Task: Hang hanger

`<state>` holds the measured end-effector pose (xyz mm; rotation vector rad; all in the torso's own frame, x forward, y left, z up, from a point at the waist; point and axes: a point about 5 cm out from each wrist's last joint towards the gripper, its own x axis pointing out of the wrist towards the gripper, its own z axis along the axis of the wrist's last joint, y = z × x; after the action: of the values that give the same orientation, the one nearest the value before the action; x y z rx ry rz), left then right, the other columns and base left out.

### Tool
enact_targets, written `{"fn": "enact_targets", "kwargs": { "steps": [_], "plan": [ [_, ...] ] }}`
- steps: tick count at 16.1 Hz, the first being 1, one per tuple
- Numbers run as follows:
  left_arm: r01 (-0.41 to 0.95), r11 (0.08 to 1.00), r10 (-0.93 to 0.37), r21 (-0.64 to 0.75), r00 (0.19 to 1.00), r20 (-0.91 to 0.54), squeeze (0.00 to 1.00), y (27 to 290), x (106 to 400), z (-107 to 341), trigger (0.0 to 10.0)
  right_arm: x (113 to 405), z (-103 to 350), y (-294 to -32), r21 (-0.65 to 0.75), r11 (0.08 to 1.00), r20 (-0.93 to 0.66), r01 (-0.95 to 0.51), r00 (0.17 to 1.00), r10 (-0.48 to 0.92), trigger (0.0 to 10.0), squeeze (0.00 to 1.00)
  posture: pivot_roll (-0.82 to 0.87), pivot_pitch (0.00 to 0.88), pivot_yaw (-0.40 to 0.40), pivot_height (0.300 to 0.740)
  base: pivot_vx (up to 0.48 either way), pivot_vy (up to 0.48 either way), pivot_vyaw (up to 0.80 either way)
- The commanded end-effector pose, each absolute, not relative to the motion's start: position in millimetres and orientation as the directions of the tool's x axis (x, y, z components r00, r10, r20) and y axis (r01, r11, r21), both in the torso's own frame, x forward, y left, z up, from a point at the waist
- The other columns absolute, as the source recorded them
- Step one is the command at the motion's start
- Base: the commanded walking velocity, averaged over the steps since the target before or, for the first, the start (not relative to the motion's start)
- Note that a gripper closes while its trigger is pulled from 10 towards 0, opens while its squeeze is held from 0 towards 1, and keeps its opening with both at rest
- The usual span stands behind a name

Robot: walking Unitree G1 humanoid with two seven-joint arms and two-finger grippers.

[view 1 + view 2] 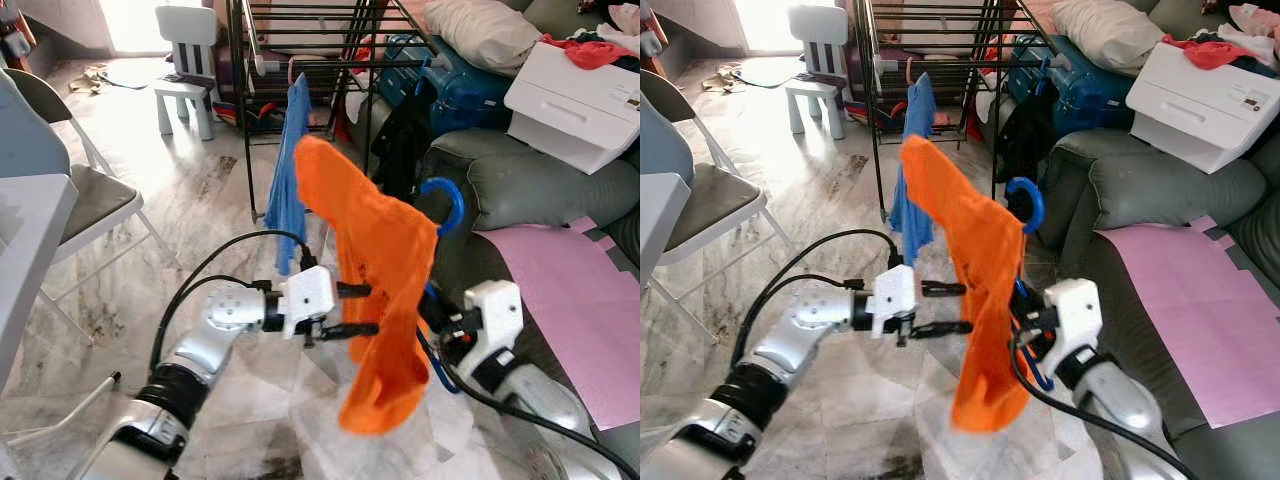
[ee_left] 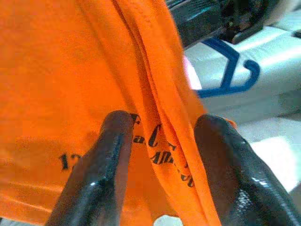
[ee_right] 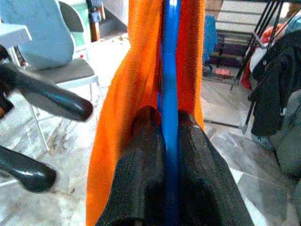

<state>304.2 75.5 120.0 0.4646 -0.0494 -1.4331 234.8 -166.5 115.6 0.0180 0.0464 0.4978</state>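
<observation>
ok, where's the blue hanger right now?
The blue hanger is centre-right in the head views, clamped in the right gripper under the orange shirt, its hook poking out short of the drying rack.

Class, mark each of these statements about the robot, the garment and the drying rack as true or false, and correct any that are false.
1. The right gripper is shut on the blue plastic hanger. True.
2. The orange cloth garment lies flat on the floor. False: it hangs draped on the hanger, held up in the air.
3. The left gripper has its fingers open on either side of a fold of the orange garment. True.
4. The black metal drying rack carries nothing. False: a blue cloth hangs from it.
5. The white plastic child's chair stands on the sofa. False: it stands on the floor.
</observation>
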Motion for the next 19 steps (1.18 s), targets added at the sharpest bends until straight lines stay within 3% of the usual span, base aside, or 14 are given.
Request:
{"fn": "enact_targets", "kwargs": {
  "steps": [1,4,6,11,19],
  "plan": [
    [0.934,0.021,-0.960,0.356,0.119,-0.254,1.00,79,308,134,10.0,233,127,-170,0.001,0.872,0.016,-0.489,0.872,0.489,10.0,0.00,0.00,0.000,-0.087,0.740,0.000,0.000,0.00],
    [0.931,-0.002,-0.946,0.366,0.116,-0.302,1.00,90,310,135,10.0,220,124,-171,0.024,0.833,-0.011,-0.552,0.833,0.553,10.0,0.00,0.01,0.000,-0.087,0.740,0.000,0.000,0.00],
    [0.903,0.007,-0.907,0.430,0.187,-0.378,1.00,108,316,126,10.0,199,113,-187,-0.009,0.818,-0.104,-0.576,0.814,0.572,10.0,0.00,0.00,0.000,-0.084,0.740,0.000,0.000,0.00],
    [0.861,0.115,-0.906,0.495,0.296,-0.303,1.00,114,326,130,10.0,179,109,-206,-0.013,0.771,-0.195,-0.637,0.757,0.623,10.0,0.00,-0.01,0.000,-0.083,0.740,0.000,0.000,0.00],
    [0.801,0.064,-0.875,0.595,0.331,-0.352,1.00,118,338,136,10.0,169,109,-212,0.002,0.703,-0.251,-0.711,0.681,0.688,10.0,0.00,-0.01,0.000,-0.072,0.740,0.000,0.000,0.00]
  ]
}}
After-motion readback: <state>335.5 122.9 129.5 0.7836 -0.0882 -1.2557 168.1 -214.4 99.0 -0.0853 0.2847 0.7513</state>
